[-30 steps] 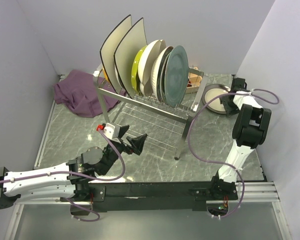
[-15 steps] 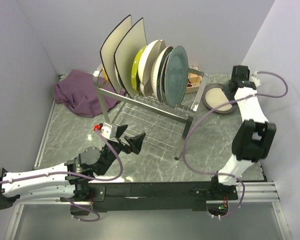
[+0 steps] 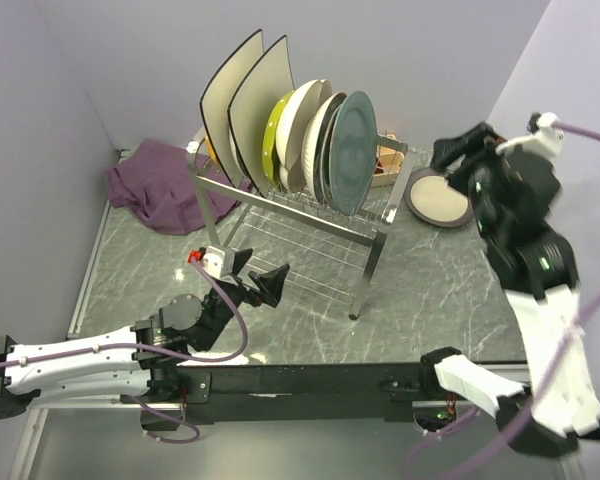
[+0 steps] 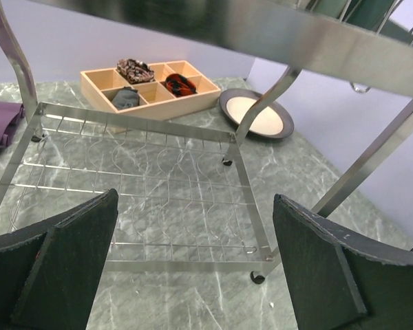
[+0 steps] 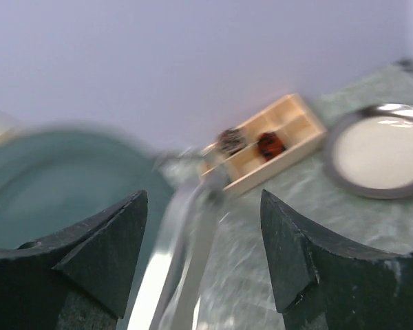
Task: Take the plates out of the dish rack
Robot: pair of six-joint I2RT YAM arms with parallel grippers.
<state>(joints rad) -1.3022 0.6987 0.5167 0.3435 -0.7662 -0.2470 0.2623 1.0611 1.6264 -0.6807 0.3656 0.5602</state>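
The dish rack (image 3: 310,213) stands mid-table on tall silver legs. In it stand two large cream square plates (image 3: 232,90), a yellow-green plate (image 3: 271,137), a cream round plate (image 3: 302,125) and a teal-grey plate (image 3: 352,150). A brown-rimmed plate (image 3: 438,197) lies flat on the table to the right of the rack. My left gripper (image 3: 263,275) is open and empty, low in front of the rack's wire shelf (image 4: 138,172). My right gripper (image 3: 452,165) is open and empty, raised above the flat plate (image 5: 378,155) and facing the teal-grey plate (image 5: 55,179) and a rack post (image 5: 186,234).
A purple cloth (image 3: 160,185) lies at the back left. A wooden compartment box (image 3: 388,165) holding small items sits behind the rack's right end. Lilac walls close in the table on three sides.
My right arm has lifted off the flat brown-rimmed plate and swung up, its gripper now turned towards the rack. The left arm has not moved.
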